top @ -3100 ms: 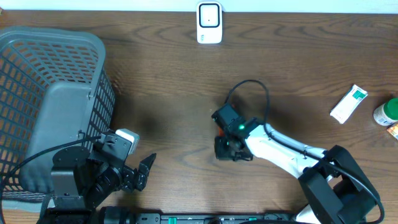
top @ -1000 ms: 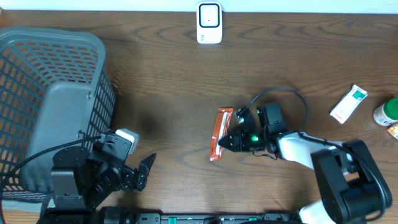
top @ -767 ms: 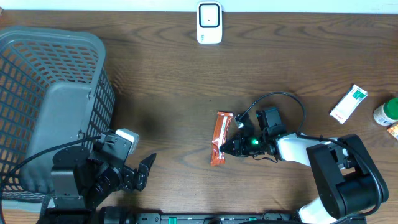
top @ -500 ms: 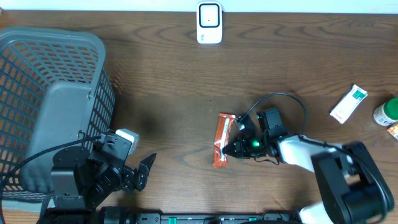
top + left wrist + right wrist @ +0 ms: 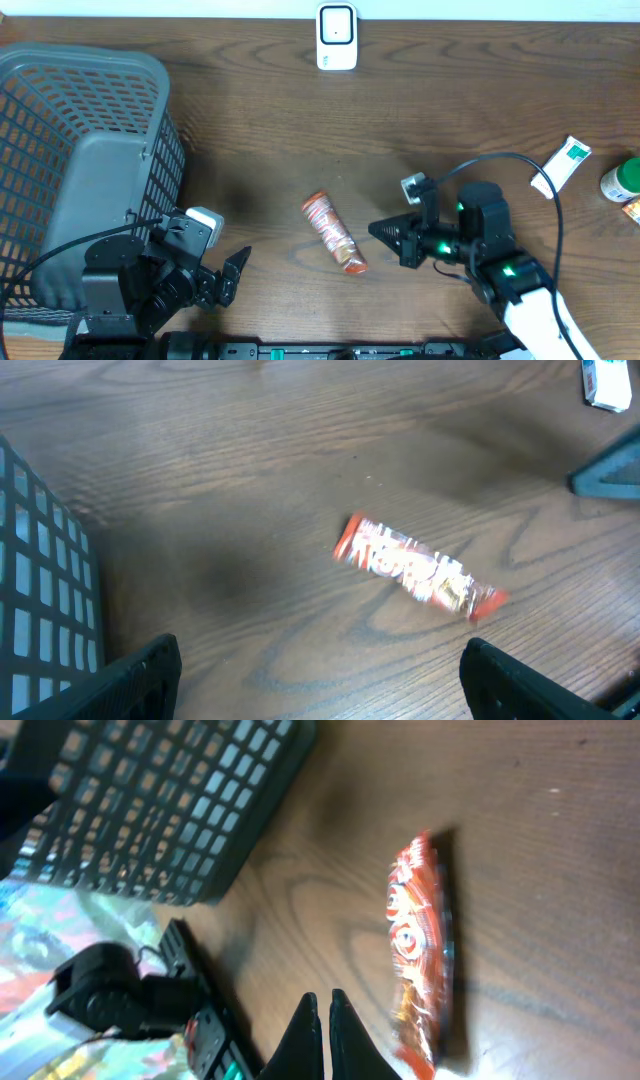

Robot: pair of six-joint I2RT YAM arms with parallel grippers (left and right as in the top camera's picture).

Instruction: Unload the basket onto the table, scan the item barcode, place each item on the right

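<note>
The dark wooden surface [image 5: 260,130] carries a grey basket [image 5: 90,70] at the left and a small white scanner [image 5: 337,37] at the far edge, about in the middle. A white box [image 5: 561,166] and a green-capped bottle [image 5: 622,180] lie at the far right.

The item I must scan, an orange snack packet [image 5: 334,233], lies flat on the surface near the centre, a little toward the near side. It is turned diagonally and is well apart from the scanner. Nothing holds it.

The right gripper [image 5: 376,229] is well above the surface, just to the right of the packet's near end. Its fingers are pressed together and there is nothing between them. As far as I can see, its tip does not touch the packet. The left gripper [image 5: 225,283] rests at the near left beside the basket, its fingers spread wide and empty.

I judge that the task is at the picking step and the packet is not yet taken. For the next move I would open the right gripper, bring it over the middle of the packet across its narrow width, and close there. The wrapper looks thin and smooth, so it may slide away if I push it from the side. I cannot find the barcode in any view, so it may be underneath. After lifting, I may need to turn the packet before I show it to the scanner.
</note>
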